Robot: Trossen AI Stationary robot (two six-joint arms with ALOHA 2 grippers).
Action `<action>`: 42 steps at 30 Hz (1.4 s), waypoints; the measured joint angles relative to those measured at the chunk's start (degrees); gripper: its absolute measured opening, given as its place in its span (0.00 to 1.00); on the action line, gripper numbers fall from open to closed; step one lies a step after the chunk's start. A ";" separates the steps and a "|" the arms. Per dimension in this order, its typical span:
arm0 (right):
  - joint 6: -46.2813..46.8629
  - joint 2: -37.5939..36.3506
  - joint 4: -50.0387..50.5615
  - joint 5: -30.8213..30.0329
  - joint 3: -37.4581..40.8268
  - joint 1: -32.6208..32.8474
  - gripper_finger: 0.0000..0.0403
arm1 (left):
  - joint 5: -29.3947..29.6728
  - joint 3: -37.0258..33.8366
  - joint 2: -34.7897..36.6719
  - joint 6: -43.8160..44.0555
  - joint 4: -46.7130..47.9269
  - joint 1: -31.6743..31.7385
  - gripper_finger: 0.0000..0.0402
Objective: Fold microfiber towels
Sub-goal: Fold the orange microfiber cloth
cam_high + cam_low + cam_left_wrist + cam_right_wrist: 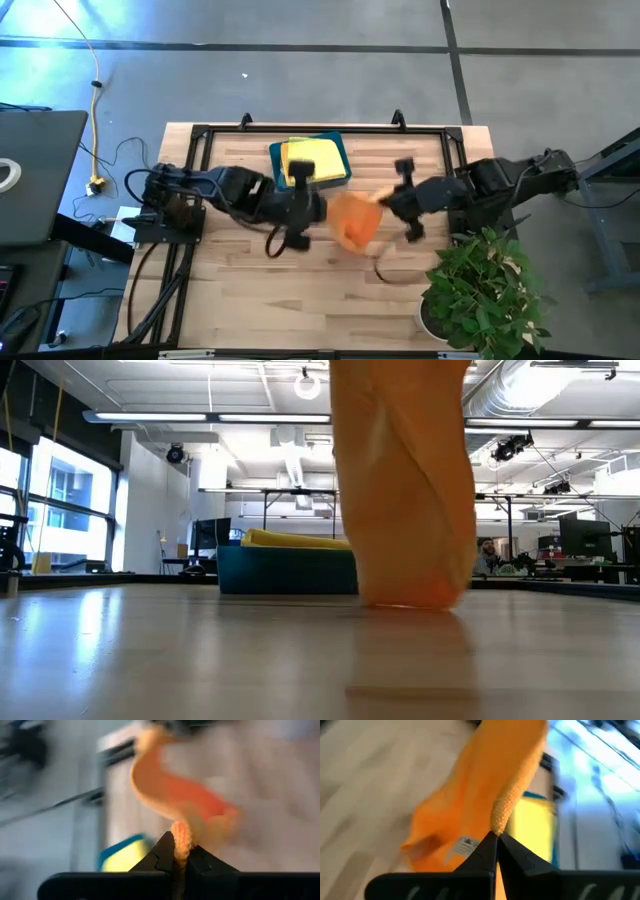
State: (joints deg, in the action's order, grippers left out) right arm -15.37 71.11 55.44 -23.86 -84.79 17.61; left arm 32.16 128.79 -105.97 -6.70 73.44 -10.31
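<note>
An orange microfiber towel (pixel 352 220) hangs between my two grippers over the middle of the table; in the low view (pixel 405 490) its lower end reaches the tabletop. My left gripper (pixel 322 206) is shut on its left side, my right gripper (pixel 382 198) is shut on its right side. A yellow towel (pixel 305 160) lies in the teal bin (pixel 338 170) at the far middle. Another towel shows under the yellow one. My left gripper pinches a bunched edge of the orange towel (pixel 181 837) between its two fingers; the cloth runs on away from the fingers, slack and curving. My right gripper pinches an edge of the towel (pixel 501 817) at its fingertips; a white label (pixel 462 845) shows on the cloth that hangs beside the fingers.
The teal bin stands at the table's far middle. A potted plant (pixel 480 290) stands at the near right corner. A dark cord (pixel 385 268) hangs from the right arm over the table. A black frame (pixel 200 140) edges the table's far and left sides.
</note>
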 joint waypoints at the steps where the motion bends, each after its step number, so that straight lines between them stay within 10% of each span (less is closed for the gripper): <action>1: -2.29 -0.08 0.46 2.78 0.00 0.23 0.00 | -3.82 0.00 -0.04 -1.92 0.32 -0.13 0.01; 4: -7.24 -0.24 -0.32 -4.80 0.00 0.25 0.00 | 0.35 0.00 -0.06 -5.27 -0.07 -0.26 0.01; 9: -8.67 0.30 -6.64 -36.37 0.00 -0.90 0.00 | 31.46 0.00 -0.08 -5.46 -0.31 0.22 0.01; 11: -8.70 0.42 -6.70 -32.29 0.00 -0.29 0.00 | 30.03 0.02 -0.13 -2.31 -0.14 -0.02 0.01; 14: -9.73 0.43 -5.69 -19.47 0.02 1.38 0.00 | 12.99 0.01 -0.17 -0.70 0.11 -1.37 0.01; 18: -10.47 0.48 -4.01 -18.23 0.04 2.53 0.00 | -0.45 0.00 -0.33 -3.92 0.08 -3.30 0.01; 25: -10.40 0.68 -0.26 -18.93 0.07 1.69 0.00 | 14.73 -0.02 -0.46 -7.68 1.34 -3.18 0.01; 42: -24.21 1.44 -6.93 -36.04 0.11 -7.16 0.00 | 26.91 -0.02 -0.46 -7.39 6.71 5.57 0.01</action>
State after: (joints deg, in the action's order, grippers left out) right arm -39.57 72.55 48.51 -59.90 -84.68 10.44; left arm 59.07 128.77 -106.43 -14.09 80.15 -4.74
